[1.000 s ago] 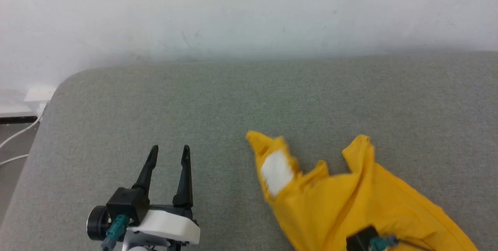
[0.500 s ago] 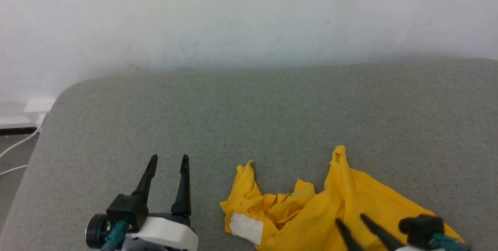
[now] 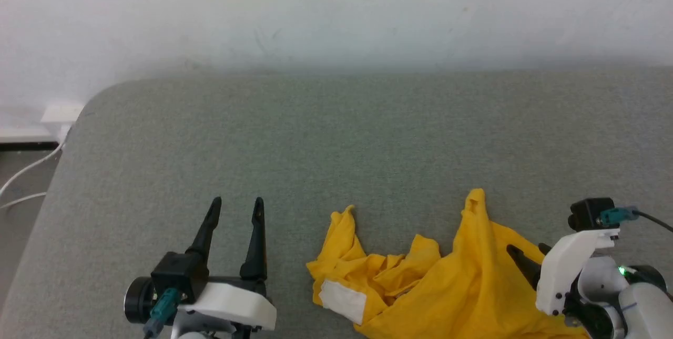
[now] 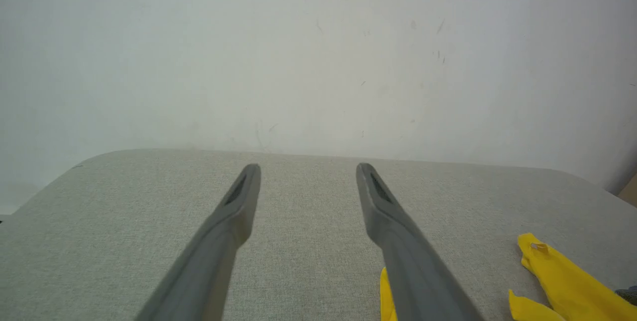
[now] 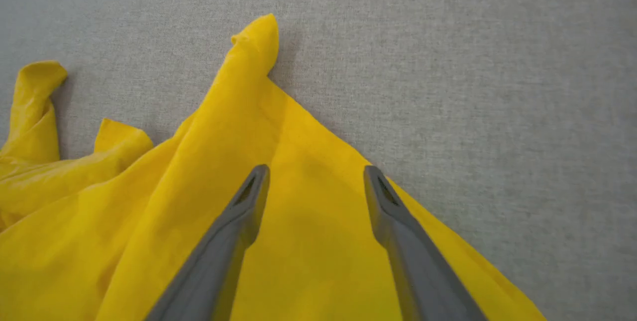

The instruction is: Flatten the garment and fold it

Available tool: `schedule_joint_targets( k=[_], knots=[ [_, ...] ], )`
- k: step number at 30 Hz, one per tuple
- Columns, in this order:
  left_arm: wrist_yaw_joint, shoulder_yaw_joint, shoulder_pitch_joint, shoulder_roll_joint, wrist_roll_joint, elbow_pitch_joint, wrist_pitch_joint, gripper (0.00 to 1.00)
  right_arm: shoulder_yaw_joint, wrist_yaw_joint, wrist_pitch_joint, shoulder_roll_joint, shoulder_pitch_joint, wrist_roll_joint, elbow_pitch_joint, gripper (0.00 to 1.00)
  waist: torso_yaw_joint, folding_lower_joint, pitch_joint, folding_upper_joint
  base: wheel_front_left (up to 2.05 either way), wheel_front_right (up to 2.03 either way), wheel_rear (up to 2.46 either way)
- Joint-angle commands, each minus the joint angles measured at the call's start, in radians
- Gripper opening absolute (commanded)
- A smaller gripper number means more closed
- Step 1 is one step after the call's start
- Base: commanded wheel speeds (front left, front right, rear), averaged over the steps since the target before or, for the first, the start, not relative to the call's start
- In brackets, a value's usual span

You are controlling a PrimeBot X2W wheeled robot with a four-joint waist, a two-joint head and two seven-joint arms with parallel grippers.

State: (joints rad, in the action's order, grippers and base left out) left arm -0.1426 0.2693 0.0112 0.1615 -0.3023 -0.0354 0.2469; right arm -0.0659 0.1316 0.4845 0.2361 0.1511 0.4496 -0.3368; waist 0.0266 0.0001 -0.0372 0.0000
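Fig. | shirt [image 3: 447, 286] lay crumpled on tabletop [image 3: 368, 134] | my right hand [image 5: 314, 171] hovered open over it, poised to grip | left hand [image 3: 235, 207] open, aside

The garment [image 3: 452, 297] is a bright yellow shirt made of soft cloth. It lies in a crumpled heap on the grey table [image 3: 336, 139], close to the near edge and over to the right. It is not flat. Two bits stick up like little points. The one on the right is tall and the one on the left is smaller. Bunched-up folds sit between them. A white patch [image 3: 343, 301] shows low on the left side. The right part looks smoother.
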Motion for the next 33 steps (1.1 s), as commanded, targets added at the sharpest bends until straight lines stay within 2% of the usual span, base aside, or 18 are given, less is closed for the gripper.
schedule_joint_targets(
  k=[1, 7, 11, 12, 13, 14, 15, 17, 21, 24, 26, 29, 33],
  knots=[
    [0.0, 0.001, 0.018, -0.001, 0.001, -0.002, 0.004, 1.0, -0.01, -0.001, 0.004, 0.006, 0.027, 0.008, -0.022, 1.0, 0.025, -0.0001, -0.026, 0.0, 0.0, 0.0, 0.0],
    [-0.004, -0.004, 0.03, -0.007, 0.002, -0.007, 0.009, 1.0, -0.077, -0.001, 0.022, 0.042, 0.131, 0.039, -0.188, 1.0, 0.039, -0.0001, -0.06, 0.0, 0.0, 0.0, 0.0],
    [-0.001, -0.005, 0.036, -0.01, 0.002, -0.013, 0.011, 1.0, -0.119, -0.001, 0.143, 0.048, 0.158, 0.071, -0.326, 1.0, 0.04, -0.0001, -0.069, 0.0, 0.0, 0.0, 0.0],
    [0.0, -0.004, 0.037, -0.011, 0.002, -0.015, 0.011, 1.0, -0.127, -0.001, 0.197, 0.045, 0.159, 0.085, -0.361, 0.75, 0.04, -0.0001, -0.07, 0.0, 0.0, 0.0, 0.0],
    [0.001, -0.004, 0.038, -0.012, 0.003, -0.017, 0.011, 1.0, -0.135, -0.001, 0.235, 0.044, 0.162, 0.097, -0.381, 0.15, 0.042, -0.0001, -0.069, 0.0, 0.0, 0.0, 0.0],
    [0.001, -0.003, 0.039, -0.013, 0.002, -0.02, 0.012, 1.0, -0.134, -0.001, 0.258, 0.04, 0.165, 0.114, -0.393, 0.0, 0.042, -0.0001, -0.067, 0.0, 0.0, 0.0, 0.0],
    [0.001, -0.005, 0.039, -0.014, 0.002, -0.022, 0.012, 1.0, -0.14, -0.001, 0.27, 0.037, 0.168, 0.126, -0.392, 0.0, 0.041, -0.0001, -0.066, 0.0, 0.0, 0.0, 0.0],
    [0.0, -0.009, 0.036, -0.015, 0.0, -0.025, 0.013, 1.0, -0.154, -0.001, 0.22, 0.044, 0.18, 0.136, -0.35, 0.0, 0.036, -0.0001, -0.059, 0.0, 0.0, 0.0, 0.0],
    [-0.002, -0.013, 0.024, -0.016, -0.002, -0.031, 0.013, 1.0, -0.143, -0.001, -0.002, 0.08, 0.197, 0.121, -0.219, 0.0, 0.023, -0.0001, -0.035, 0.0, 0.0, 0.0, 0.0],
    [-0.001, -0.014, 0.014, -0.014, -0.003, -0.034, 0.014, 1.0, -0.077, -0.001, -0.138, 0.1, 0.168, 0.095, -0.108, 0.0, 0.016, -0.0001, -0.01, 0.0, 0.0, 0.0, 0.0],
    [-0.003, -0.016, 0.005, -0.012, -0.004, -0.034, 0.014, 1.0, -0.002, -0.001, -0.182, 0.102, 0.11, 0.072, -0.013, 0.0, 0.011, -0.0001, 0.007, 0.0, 0.0, 0.0, 0.0],
    [-0.005, -0.019, -0.011, -0.009, -0.008, -0.031, 0.014, 1.0, 0.147, -0.001, -0.194, 0.065, -0.042, 0.014, 0.163, 0.0, 0.003, -0.0001, 0.024, 0.0, 0.0, 0.0, 0.0],
    [-0.006, -0.022, -0.029, -0.004, -0.013, -0.027, 0.014, 1.0, 0.338, -0.001, -0.141, -0.061, -0.312, -0.052, 0.397, 0.0, -0.007, -0.0001, 0.034, 0.0, 0.0, 0.0, 0.0]
  ],
)
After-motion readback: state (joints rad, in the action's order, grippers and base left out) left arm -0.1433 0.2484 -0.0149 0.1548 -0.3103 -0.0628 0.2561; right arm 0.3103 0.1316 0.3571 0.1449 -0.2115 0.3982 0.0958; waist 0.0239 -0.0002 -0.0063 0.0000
